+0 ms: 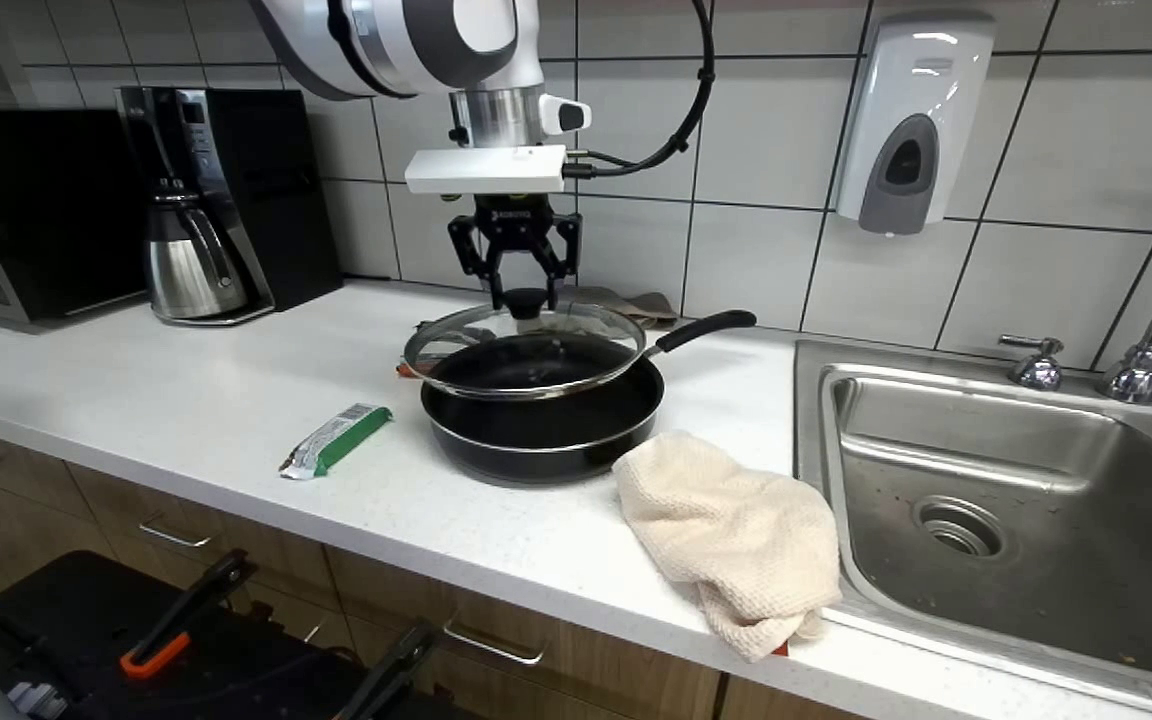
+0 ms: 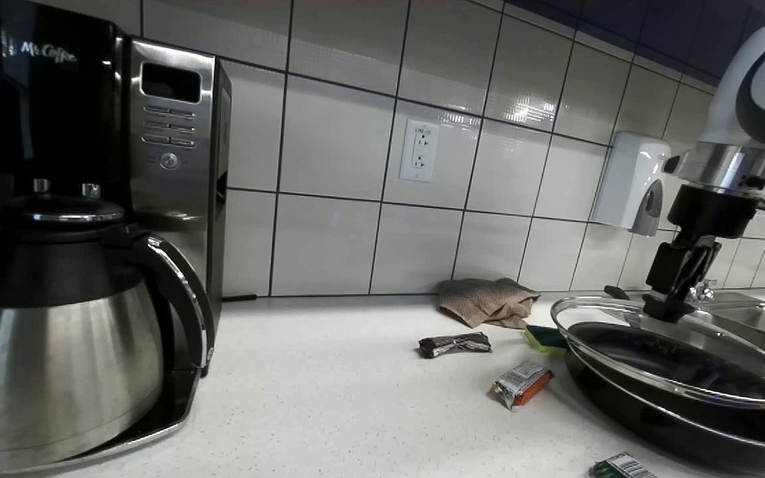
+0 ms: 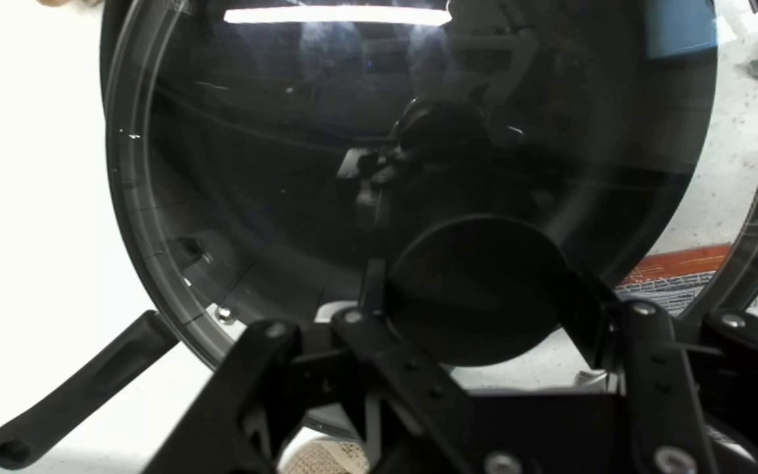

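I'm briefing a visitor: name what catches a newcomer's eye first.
The glass lid over the black frying pan likely draws the eye first, its knob gripped by the end effector. Next come the pale cloth crumpled beside the sink and the steel carafe, large at the left of an exterior view.

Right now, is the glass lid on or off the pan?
Off: the gripper holds the lid by its knob, and both exterior views show a gap between lid and pan.
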### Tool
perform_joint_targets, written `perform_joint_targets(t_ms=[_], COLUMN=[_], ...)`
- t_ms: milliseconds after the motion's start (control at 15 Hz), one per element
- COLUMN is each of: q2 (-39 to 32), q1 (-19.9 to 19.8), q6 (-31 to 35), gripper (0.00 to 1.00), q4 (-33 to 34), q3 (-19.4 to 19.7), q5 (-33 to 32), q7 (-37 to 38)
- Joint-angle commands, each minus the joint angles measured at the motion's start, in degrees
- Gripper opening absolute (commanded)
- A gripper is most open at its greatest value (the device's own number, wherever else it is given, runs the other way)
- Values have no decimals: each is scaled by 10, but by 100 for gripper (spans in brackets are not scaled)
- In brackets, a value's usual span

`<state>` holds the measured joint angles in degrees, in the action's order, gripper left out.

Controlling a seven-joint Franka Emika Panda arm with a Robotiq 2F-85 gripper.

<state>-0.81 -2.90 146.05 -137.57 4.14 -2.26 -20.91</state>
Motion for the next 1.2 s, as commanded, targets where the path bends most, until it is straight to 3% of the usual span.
perform_joint_targets(t_ms=[0, 600, 1133], q2=[10, -16, -81], q1=[8, 53, 86], q6=[-12, -14, -9], gripper=[39, 39, 39], q4=[14, 49, 117], q3=[-14, -61, -117], q5=[4, 5, 14], q7=[-29, -49, -56])
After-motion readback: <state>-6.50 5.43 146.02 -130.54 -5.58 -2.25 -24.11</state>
